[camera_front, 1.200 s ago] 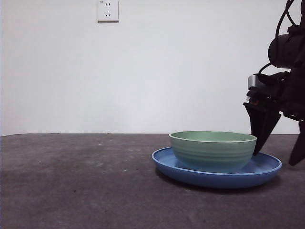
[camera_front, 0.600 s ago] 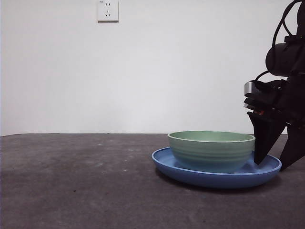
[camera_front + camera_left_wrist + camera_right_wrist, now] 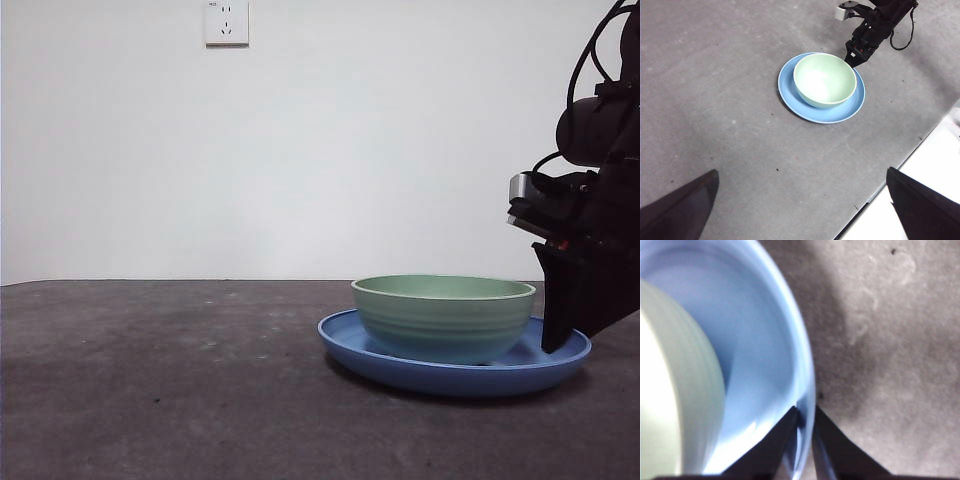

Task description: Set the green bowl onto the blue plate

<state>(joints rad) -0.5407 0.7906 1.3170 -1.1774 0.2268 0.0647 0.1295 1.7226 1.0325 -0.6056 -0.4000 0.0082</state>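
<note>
The worktop (image 3: 160,380) is a dark grey, mottled surface that carries all items; in the left wrist view a white strip (image 3: 925,180) runs along one edge of it. Behind it stands a plain white wall (image 3: 320,150) with 1 white socket plate (image 3: 226,22) mounted high up.

The blue plate (image 3: 400,368) lies flat on the worktop, right of centre in the front view. The green bowl (image 3: 444,316) sits upright inside the blue plate — its base on the plate floor, its rim level, with a ring of blue showing all around it in the left wrist view. The bowl appears empty.

The right arm (image 3: 600,200) enters the front view from the upper right edge, with cables looping above it. The right pincer (image 3: 804,427) is at the plate's right-hand rim, beside the bowl and not touching it. In the right wrist view its 2 jaws are nearly together and straddle the plate's raised rim — 1 jaw inside, 1 outside, closed on that rim.

The left pincer (image 3: 800,210) is held high above the worktop, well apart from the plate and bowl. Its 2 jaws are spread wide apart and hold nothing.
</note>
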